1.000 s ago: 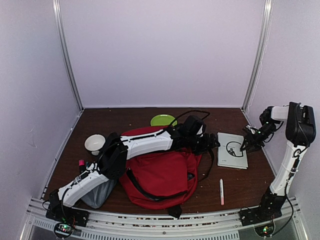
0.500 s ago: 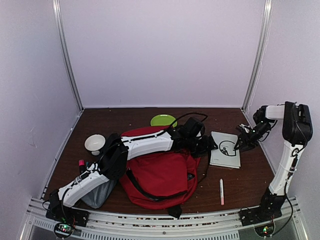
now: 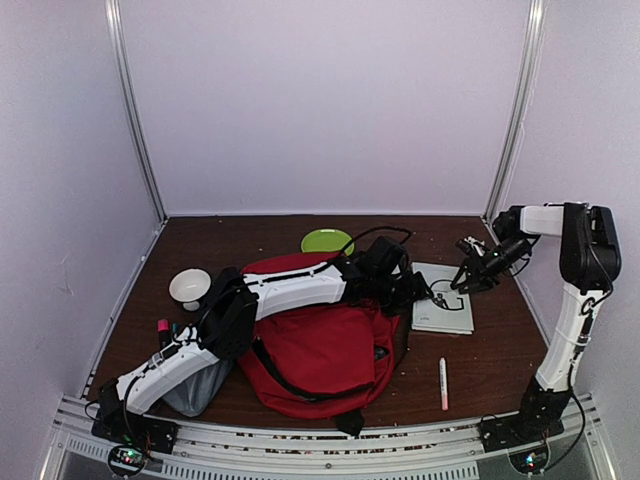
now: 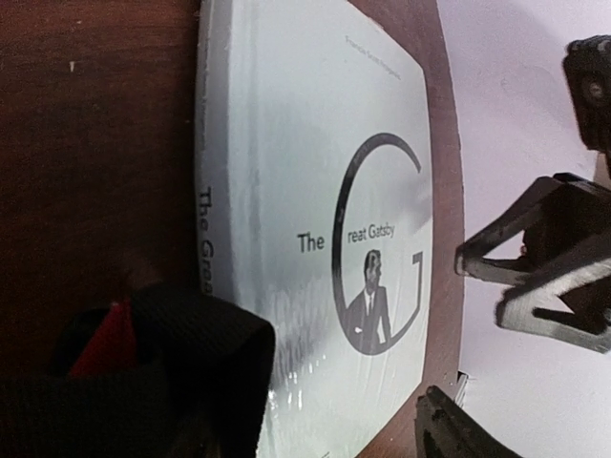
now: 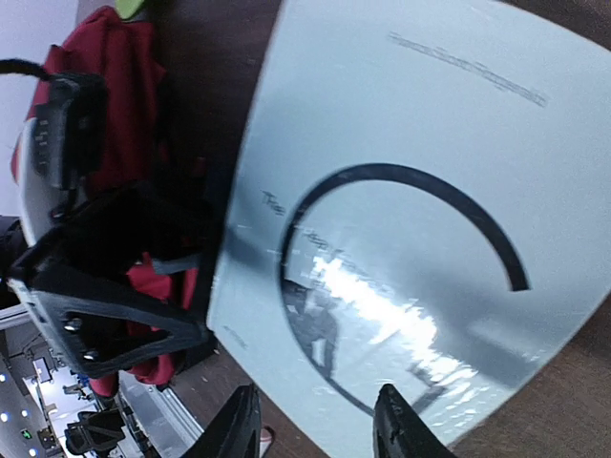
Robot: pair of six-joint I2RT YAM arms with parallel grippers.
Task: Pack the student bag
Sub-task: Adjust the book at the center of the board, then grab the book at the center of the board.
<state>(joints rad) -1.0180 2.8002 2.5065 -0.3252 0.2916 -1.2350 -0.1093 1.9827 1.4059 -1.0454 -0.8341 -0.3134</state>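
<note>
The student bag (image 3: 320, 350) lies flat in the middle of the counter (image 3: 500, 360), toward the 6 o'clock edge, with the left arm stretched across its top. At the bag's 3 o'clock lies a pale book (image 3: 447, 312) titled The Great Gatsby. The left tool (image 3: 418, 292) sits at the book's 9 o'clock edge with its jaws spread wide, a black strap (image 4: 143, 382) draped in front of it. The right tool (image 3: 462, 282) hangs over the book's 1 o'clock corner, jaws partly apart and clamping nothing; I cannot tell whether they touch the cover. A green plate (image 3: 326, 240) sits at the bag's 12 o'clock and a pen (image 3: 443, 383) at its 4 o'clock.
</note>
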